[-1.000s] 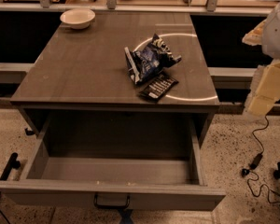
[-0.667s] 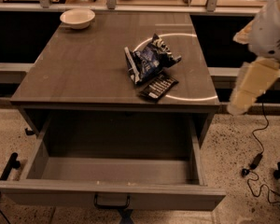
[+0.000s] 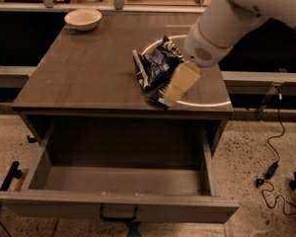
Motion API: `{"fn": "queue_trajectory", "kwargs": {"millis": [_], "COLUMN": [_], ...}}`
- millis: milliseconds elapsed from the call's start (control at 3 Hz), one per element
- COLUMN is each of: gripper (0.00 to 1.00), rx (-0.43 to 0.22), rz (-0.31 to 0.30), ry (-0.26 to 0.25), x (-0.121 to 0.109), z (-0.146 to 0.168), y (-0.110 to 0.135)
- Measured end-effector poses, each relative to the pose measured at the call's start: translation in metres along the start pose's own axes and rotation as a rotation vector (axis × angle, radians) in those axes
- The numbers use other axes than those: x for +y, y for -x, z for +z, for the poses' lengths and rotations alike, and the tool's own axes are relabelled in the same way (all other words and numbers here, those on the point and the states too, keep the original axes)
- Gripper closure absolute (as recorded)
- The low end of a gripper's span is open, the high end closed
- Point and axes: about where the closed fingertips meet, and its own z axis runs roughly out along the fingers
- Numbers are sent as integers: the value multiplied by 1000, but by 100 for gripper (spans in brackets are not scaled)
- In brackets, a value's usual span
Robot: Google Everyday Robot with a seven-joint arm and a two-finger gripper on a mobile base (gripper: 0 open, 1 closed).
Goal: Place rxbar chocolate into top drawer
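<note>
Claw (image 3: 171,94) is mid-frame over the rxbar (image 3: 155,97), hiding most of the flat black wrapper. Can't tell its grip. Wooden drawer (image 3: 118,209) hangs open below.

Grey-brown wooden worktop (image 3: 89,68) carries a round white bowl (image 3: 83,19) far left, a crumpled blue-and-white chip bag (image 3: 155,65) right of centre, and just nearer, a flat black rxbar chocolate (image 3: 154,96), partly hidden by the cream gripper (image 3: 166,98).

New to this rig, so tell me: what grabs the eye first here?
The big white arm reaches in from the upper right, its gripper low beside the blue chip bag at the table's right front. Below, the top drawer stands pulled wide open.
</note>
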Motion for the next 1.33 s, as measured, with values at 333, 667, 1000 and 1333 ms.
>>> {"fn": "queue_trajectory", "kwargs": {"millis": [333, 667, 1000, 1333], "gripper": [0, 0, 0, 0], "rx": [14, 16, 8, -12], "rz": [118, 209, 208, 208], "ry": [2, 1, 48, 99], "x": [4, 5, 9, 12], "z": [41, 43, 54, 77], "y": [16, 17, 15, 16]}}
